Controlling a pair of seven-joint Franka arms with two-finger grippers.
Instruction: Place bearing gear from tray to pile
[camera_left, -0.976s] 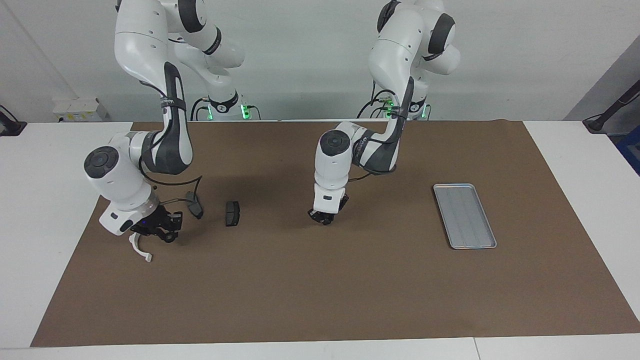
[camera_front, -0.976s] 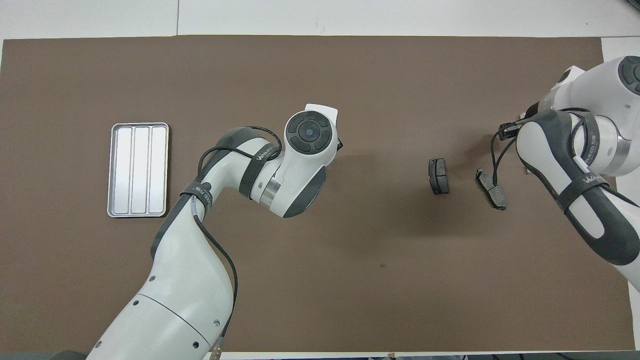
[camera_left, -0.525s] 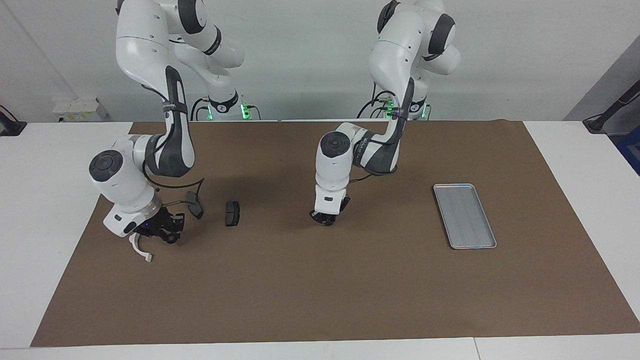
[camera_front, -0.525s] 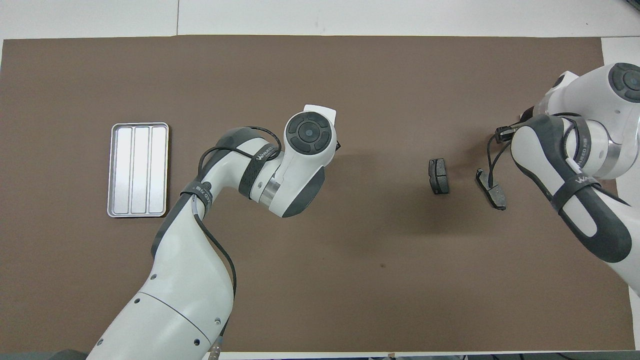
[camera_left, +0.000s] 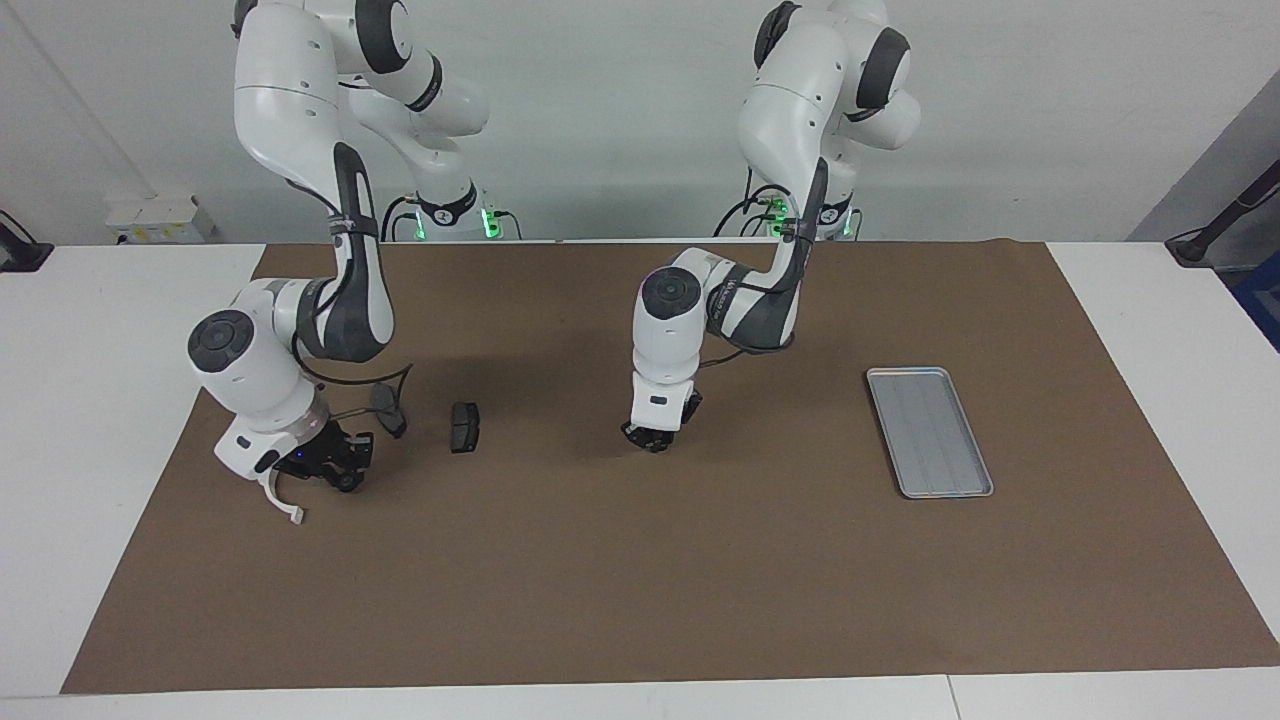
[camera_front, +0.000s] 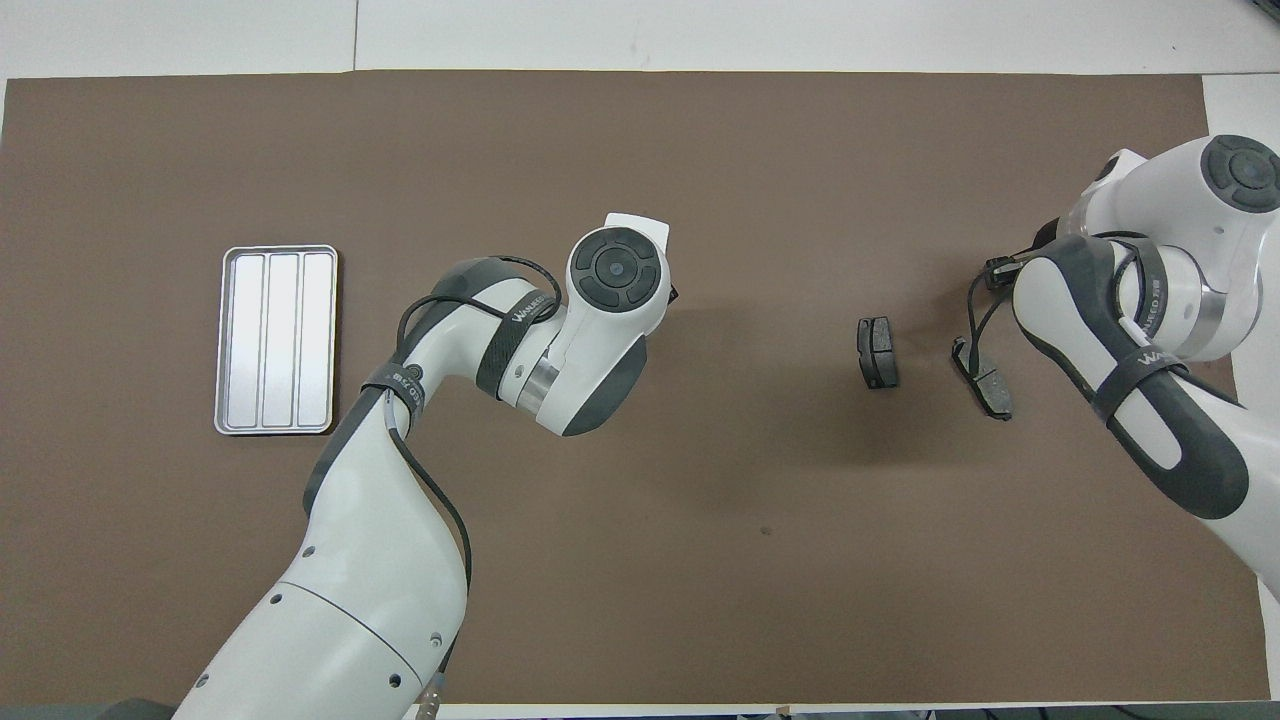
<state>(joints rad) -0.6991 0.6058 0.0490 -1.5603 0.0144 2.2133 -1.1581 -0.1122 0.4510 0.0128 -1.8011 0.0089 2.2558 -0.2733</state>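
- Found the tray (camera_left: 930, 432) bare, lying on the brown mat (camera_left: 640, 600) toward the left arm's end of the counter, with no bearing gear in it.
- Spotted the left end effector (camera_left: 650, 441) low over the middle of the mat, well apart from the tray and short of the pile.
- Cannot tell whether it is spread, pressed together, or pinching anything; only a small dark shape shows at its tip.
- Cannot make out the bearing gear anywhere in either view. Judged most likely to be at or under the left end effector, hidden by the wrist from above.
- Located the pile toward the right arm's end of the counter: two dark brake pads (camera_left: 465, 427) and a white arc bracket (camera_left: 283, 503).
- Noted the right end effector (camera_left: 330, 468) just above the white arc bracket; cannot tell its state either.
- Judged the pickup from the tray done.
- Left to do, by the look of it: getting the gear across to the brake pads.
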